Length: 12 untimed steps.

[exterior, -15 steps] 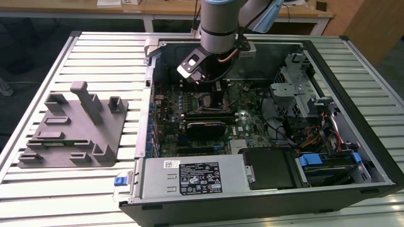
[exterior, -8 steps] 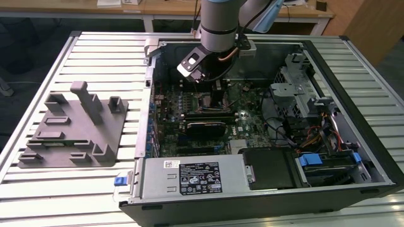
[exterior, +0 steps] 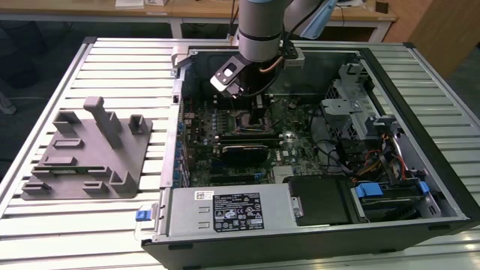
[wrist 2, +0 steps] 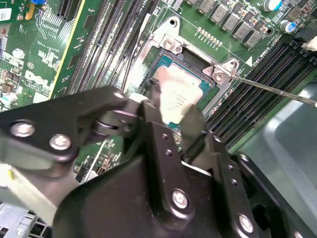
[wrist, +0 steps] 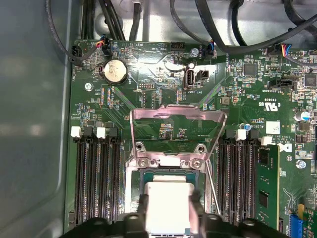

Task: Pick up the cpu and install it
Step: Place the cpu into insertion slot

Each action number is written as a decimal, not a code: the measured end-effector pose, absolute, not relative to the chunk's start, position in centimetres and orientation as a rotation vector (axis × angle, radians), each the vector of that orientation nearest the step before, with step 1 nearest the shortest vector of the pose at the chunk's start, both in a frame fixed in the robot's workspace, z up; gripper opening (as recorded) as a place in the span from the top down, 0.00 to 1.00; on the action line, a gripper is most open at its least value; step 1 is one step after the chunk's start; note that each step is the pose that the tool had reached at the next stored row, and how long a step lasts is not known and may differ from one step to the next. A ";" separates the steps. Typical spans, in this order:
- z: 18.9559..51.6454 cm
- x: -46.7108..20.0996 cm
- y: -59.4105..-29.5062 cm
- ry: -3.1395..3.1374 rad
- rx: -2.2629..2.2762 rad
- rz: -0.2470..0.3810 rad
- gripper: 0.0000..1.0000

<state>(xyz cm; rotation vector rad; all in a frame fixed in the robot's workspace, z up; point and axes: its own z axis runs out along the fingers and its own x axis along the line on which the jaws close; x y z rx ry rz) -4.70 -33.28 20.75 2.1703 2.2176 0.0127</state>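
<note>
Exterior view: the arm reaches into the open computer case (exterior: 439,185); the gripper (exterior: 253,104) hangs at upper centre of the frame, low over the motherboard (exterior: 300,149). A grey tray (exterior: 82,163) lies at the exterior view's left.
Second wrist view: the fingers (wrist 2: 154,96) stand part-open over the cpu (wrist 2: 181,91), which lies in the open socket (wrist 2: 171,62).
First wrist view: the cpu sits between the fingers, just beside the raised load plate (wrist: 176,124).
</note>
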 end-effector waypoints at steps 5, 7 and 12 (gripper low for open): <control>20.8 -4.7 -33.3 2.218 2.170 0.013 0.76; 20.8 -4.7 -33.3 2.218 2.170 0.013 0.82; 20.8 -4.7 -33.3 2.218 2.170 0.013 0.89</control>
